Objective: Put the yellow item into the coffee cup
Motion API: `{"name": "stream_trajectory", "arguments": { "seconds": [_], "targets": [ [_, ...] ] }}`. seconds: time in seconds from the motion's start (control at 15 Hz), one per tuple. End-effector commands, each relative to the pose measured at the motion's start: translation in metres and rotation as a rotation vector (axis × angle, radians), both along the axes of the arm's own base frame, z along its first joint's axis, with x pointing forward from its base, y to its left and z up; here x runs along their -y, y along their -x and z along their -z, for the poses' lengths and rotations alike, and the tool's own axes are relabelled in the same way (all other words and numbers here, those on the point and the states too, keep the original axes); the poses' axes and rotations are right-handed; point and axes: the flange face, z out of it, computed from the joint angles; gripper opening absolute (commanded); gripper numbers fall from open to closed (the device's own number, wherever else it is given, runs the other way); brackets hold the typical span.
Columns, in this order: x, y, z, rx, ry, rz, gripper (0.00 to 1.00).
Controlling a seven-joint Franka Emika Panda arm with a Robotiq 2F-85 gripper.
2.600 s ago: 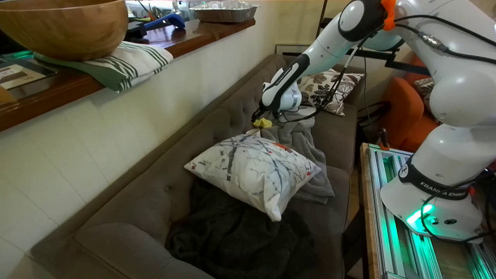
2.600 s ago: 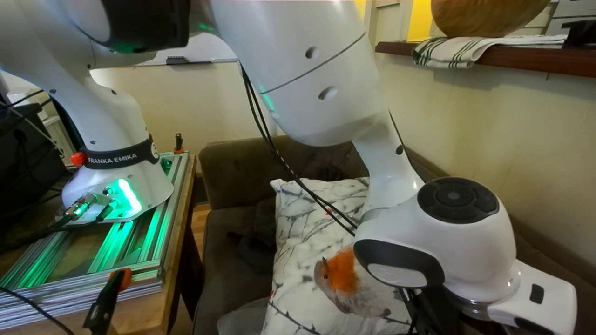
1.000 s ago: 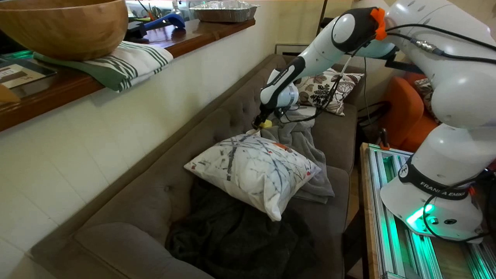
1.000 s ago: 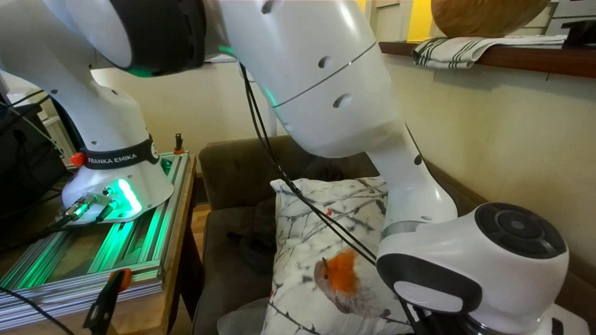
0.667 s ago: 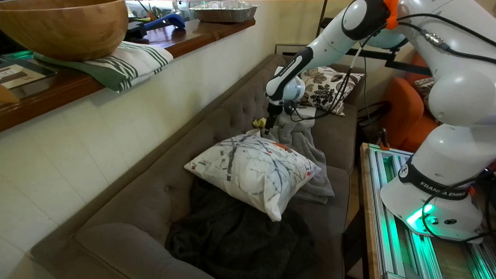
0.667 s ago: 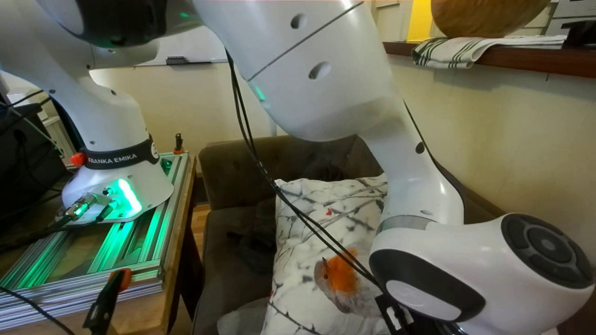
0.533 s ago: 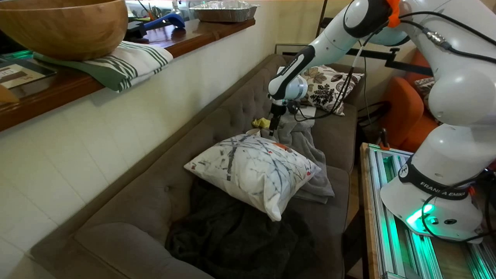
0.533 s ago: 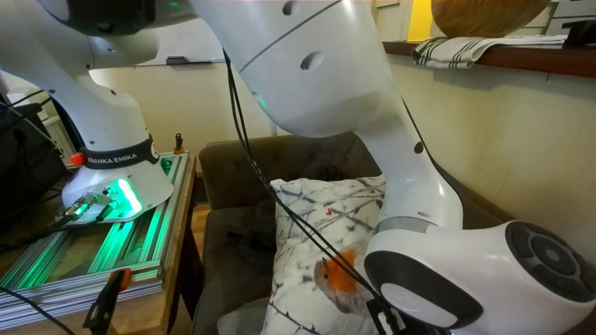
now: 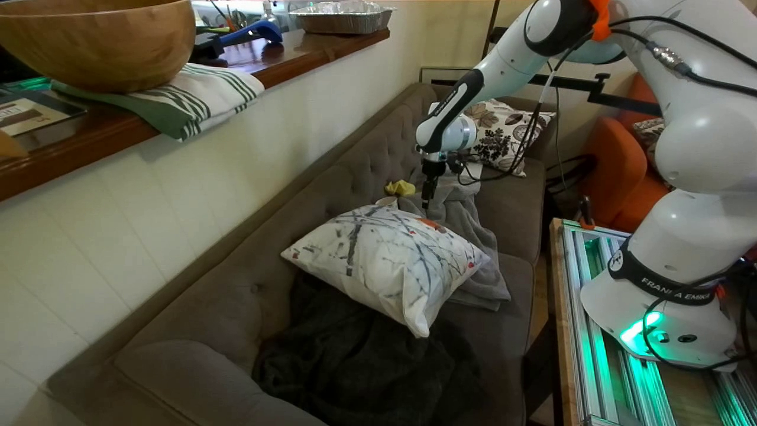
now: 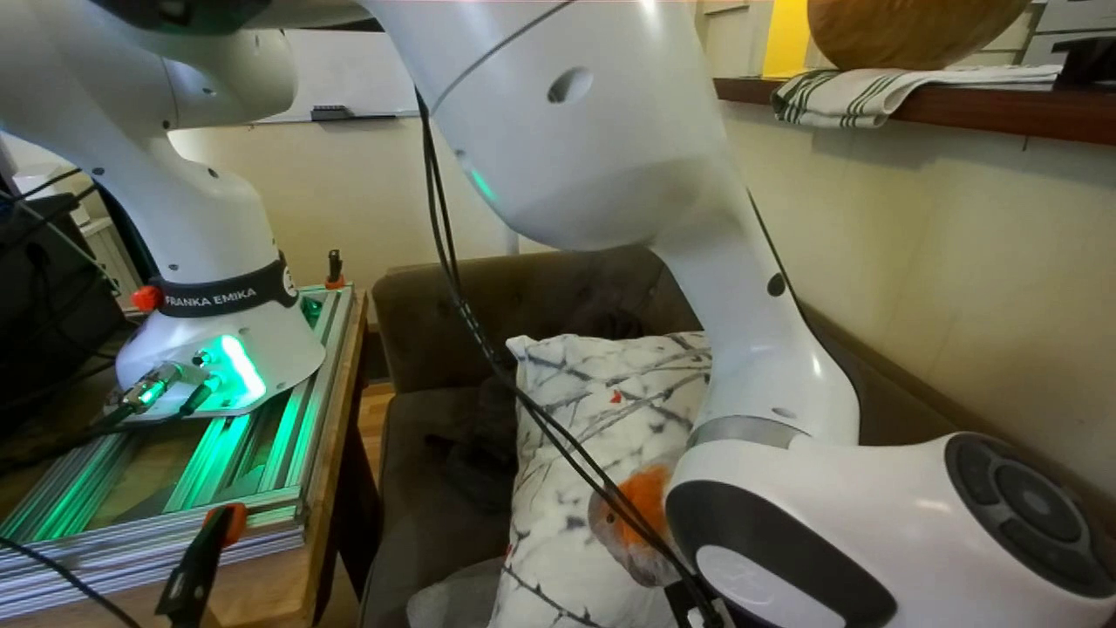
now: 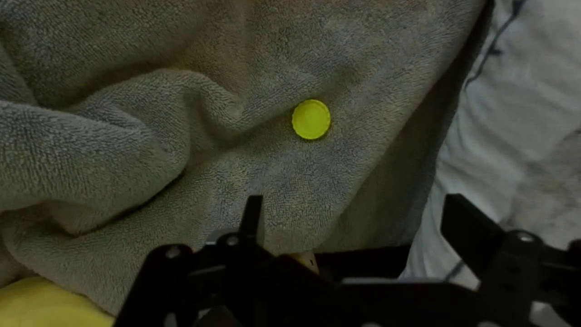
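Over the grey blanket (image 11: pixel 254 154), hanging with the claw (image 11: pixel 355 204) spread well apart and gripping nothing, perhaps leaving room to straddle something small. Facing a yellow cap (image 11: pixel 311 119) lying flat there, probably offering only a thin edge to pinch. Overlapping the white cushion (image 11: pixel 508 136) on one side in the wrist view, not showing clear contact. Farther off, in an exterior view, finding a yellow lump (image 9: pixel 400 188) near the back of the sofa (image 9: pixel 366 168), close by the likely coffee cup (image 9: pixel 387 202); presumably using the cushion to steady that cup on something so soft. Guessing at either cap or lump as the task's target, unable to settle which. Farthest away, noticing a flowered cushion (image 9: pixel 500 139), probably just furnishing the far end.
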Motion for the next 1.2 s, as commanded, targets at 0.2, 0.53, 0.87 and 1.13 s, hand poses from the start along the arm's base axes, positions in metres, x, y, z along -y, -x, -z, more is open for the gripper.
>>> {"name": "stream_trajectory", "arguments": {
  "seconds": [0.2, 0.53, 0.87, 1.13],
  "targets": [
    [-0.006, 0.008, 0.032, 0.007, -0.012, -0.085, 1.00],
    [-0.011, 0.020, 0.066, -0.026, -0.061, -0.143, 1.00],
    [-0.008, 0.024, 0.090, 0.004, -0.087, -0.133, 1.00],
    [-0.001, 0.024, 0.103, 0.016, -0.109, -0.129, 0.70]
  ]
}}
